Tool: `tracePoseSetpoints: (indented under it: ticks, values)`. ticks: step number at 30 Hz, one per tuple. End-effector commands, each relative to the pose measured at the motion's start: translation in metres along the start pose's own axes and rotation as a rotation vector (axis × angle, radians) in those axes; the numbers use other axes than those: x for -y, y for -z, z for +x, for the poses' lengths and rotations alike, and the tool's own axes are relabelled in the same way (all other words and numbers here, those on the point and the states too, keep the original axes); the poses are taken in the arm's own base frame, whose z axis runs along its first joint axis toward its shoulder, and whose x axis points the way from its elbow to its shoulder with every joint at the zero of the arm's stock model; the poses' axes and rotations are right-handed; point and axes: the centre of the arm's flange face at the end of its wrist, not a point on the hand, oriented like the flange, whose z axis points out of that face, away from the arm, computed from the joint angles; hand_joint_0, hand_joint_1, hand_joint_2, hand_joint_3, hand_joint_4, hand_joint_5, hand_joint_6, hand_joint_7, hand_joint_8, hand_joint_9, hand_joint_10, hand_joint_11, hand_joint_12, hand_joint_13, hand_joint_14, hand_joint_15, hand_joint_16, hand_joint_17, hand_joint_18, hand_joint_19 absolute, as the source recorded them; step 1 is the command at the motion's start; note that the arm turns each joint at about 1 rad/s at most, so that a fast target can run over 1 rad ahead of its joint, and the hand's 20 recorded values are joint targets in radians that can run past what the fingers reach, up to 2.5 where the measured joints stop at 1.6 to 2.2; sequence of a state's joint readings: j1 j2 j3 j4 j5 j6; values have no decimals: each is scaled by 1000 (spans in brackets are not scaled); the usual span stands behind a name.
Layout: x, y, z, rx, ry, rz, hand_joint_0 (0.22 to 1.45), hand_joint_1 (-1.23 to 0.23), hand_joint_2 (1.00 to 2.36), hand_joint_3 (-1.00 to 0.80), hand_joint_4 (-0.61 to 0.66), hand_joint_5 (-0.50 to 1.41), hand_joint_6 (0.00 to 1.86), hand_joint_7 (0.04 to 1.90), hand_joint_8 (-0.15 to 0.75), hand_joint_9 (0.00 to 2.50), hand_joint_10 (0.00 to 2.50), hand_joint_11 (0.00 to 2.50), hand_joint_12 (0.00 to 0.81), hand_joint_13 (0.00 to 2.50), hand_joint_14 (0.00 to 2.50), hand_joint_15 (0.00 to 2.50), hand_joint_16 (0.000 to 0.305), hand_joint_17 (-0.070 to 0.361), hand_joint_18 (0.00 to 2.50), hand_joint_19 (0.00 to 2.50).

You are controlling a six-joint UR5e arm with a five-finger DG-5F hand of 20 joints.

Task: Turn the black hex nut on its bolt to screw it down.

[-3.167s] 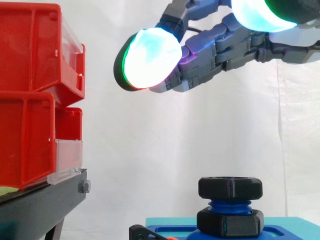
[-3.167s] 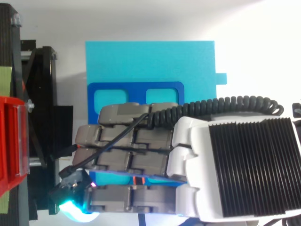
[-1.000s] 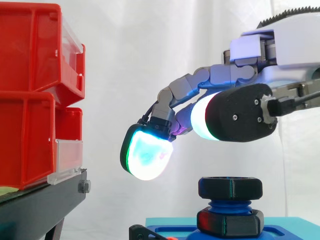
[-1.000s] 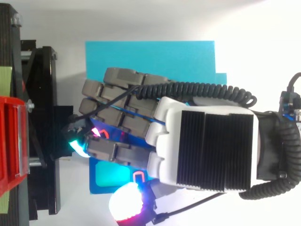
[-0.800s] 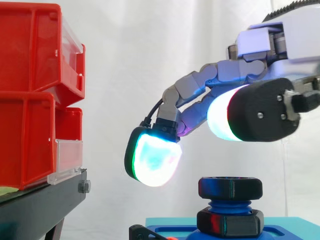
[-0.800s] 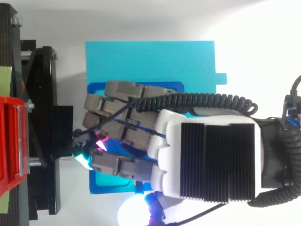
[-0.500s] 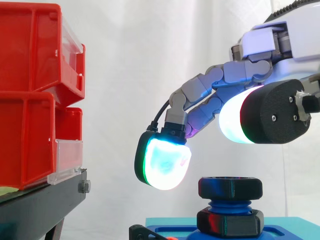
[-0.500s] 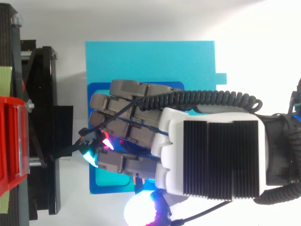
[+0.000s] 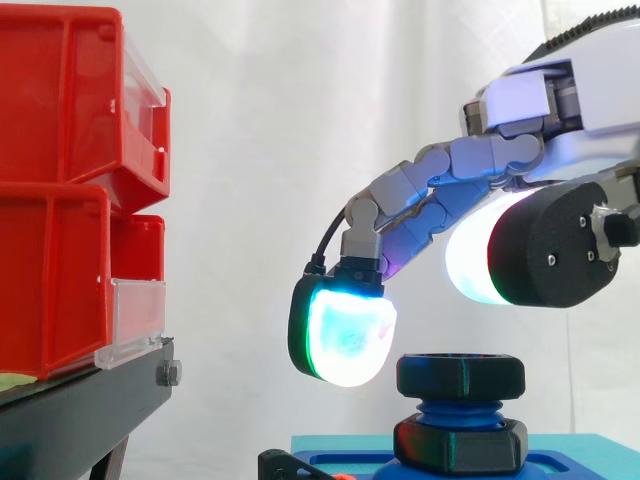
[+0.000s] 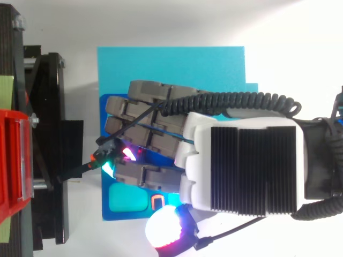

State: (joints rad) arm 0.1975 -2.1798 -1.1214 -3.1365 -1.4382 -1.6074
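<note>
The fingers (image 9: pixel 430 185) were bent downward and were holding nothing. A wide gap was kept between them and the thumb (image 9: pixel 540 255). One glowing cyan fingertip pad (image 9: pixel 345 340) was seen in the side view just to the left of the black hex nut (image 9: pixel 460 375), at about the height of its upper edge. Whether the pad was touching the nut could not be told. The thumb, with its white pad, was held above the nut and to its right, clearly apart from it. In the top view the hand (image 10: pixel 244 160) was spread over the nut, and the nut was covered by it.

The nut was seated at the top of the blue bolt (image 9: pixel 460 410), which stood upright. A second black nut (image 9: pixel 460 445) was seen directly below the first one, at the foot of the bolt. Under the nut a dark blue fixture (image 10: pixel 105 206) was placed on a light blue plate (image 10: pixel 171 67). Well to the left of the nut, red bins (image 9: pixel 50 200) were stacked on a black stand (image 9: pixel 80 410). Behind the nut a white curtain (image 9: pixel 260 150) was hung.
</note>
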Motion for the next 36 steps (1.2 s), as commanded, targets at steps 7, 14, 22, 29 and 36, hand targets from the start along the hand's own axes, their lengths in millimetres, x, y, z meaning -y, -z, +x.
tracePoseSetpoints:
  ticks: [7,14,22,29,36]
  values:
    - [0,-2,-4,19,2,-20,534,-183,1000,-500,169,-81,503,927,262,526,0,0,320,382,0,0,47,106,349,291]
    - [0,-2,-3,19,2,-28,534,-183,1000,-500,164,-69,503,975,258,538,0,0,319,391,0,0,47,105,359,297]
    - [1,0,-2,9,9,-47,534,-184,1000,-500,163,-66,503,989,258,544,0,0,318,398,0,0,46,105,362,295]
    - [-2,-1,-1,7,10,-58,535,-186,1000,-500,160,-51,503,1057,257,562,0,0,316,401,0,0,46,104,368,300]
    - [1,0,-1,4,13,-72,536,-187,1000,-500,154,-36,503,1161,258,580,0,0,314,406,0,0,46,104,375,295]
